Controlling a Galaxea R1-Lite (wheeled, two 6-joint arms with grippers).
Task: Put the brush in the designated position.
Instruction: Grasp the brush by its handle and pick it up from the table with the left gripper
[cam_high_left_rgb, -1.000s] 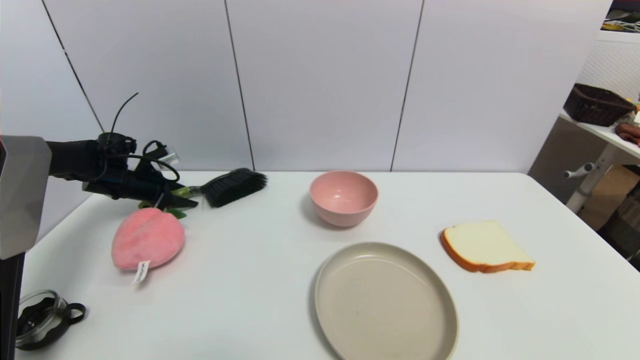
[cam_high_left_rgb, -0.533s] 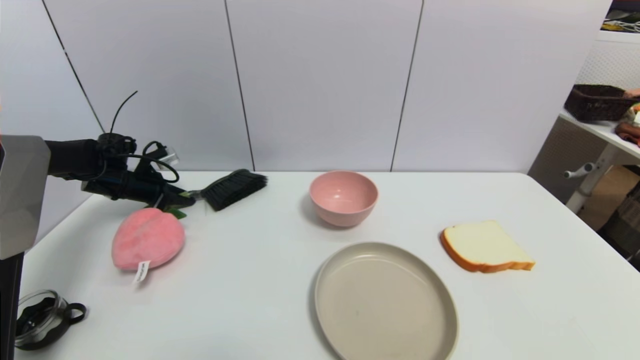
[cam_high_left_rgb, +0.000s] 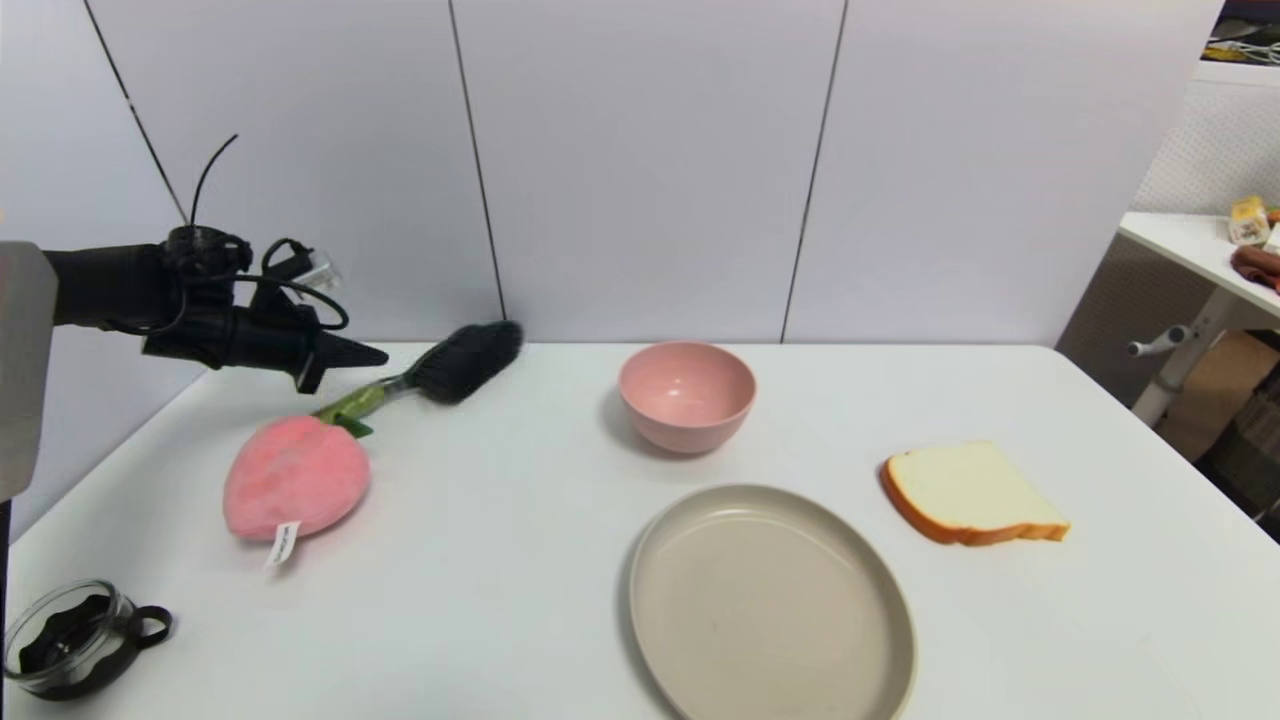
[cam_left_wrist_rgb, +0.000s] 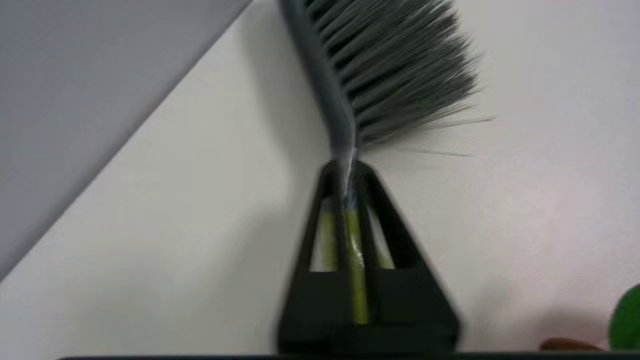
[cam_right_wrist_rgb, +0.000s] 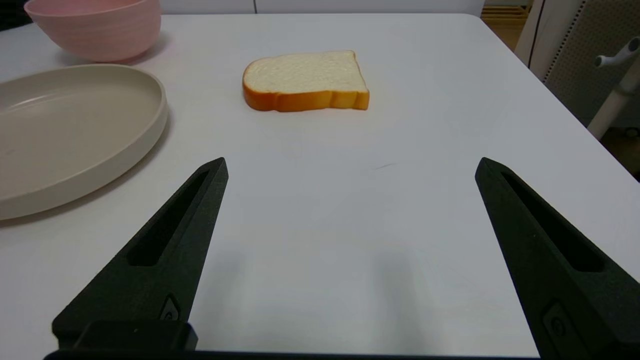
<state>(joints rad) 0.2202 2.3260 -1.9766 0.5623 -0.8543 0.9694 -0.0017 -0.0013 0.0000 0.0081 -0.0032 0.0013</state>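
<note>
Head view: showing the left claw (cam_high_left_rgb: 375, 355) hovering above the far left part of the table (cam_high_left_rgb: 500, 560), fingers pressed together to a point. Showing the brush (cam_high_left_rgb: 440, 365) lying just below those tips, a gap separating the two, black bristles pointing toward the back wall and green handle end reaching the leaves of a pink plush peach (cam_high_left_rgb: 295, 490). Brush head appearing blurred.

Left wrist view: showing the same claw (cam_left_wrist_rgb: 345, 172) closed tip to tip, the green handle lining up behind the fingers and the bristles (cam_left_wrist_rgb: 390, 75) fanning out beyond them over the table. Not confirming any grip on the handle.

Right wrist view: showing the right claw (cam_right_wrist_rgb: 352, 161) hanging low over the near right part of the table, fingers spread wide, holding nothing.

Also standing on the table: pink bowl (cam_high_left_rgb: 687, 395) at centre back, beige plate (cam_high_left_rgb: 640, 560) in front of it, bread slice (cam_high_left_rgb: 965, 490) to the right, well apart from the brush.
</note>
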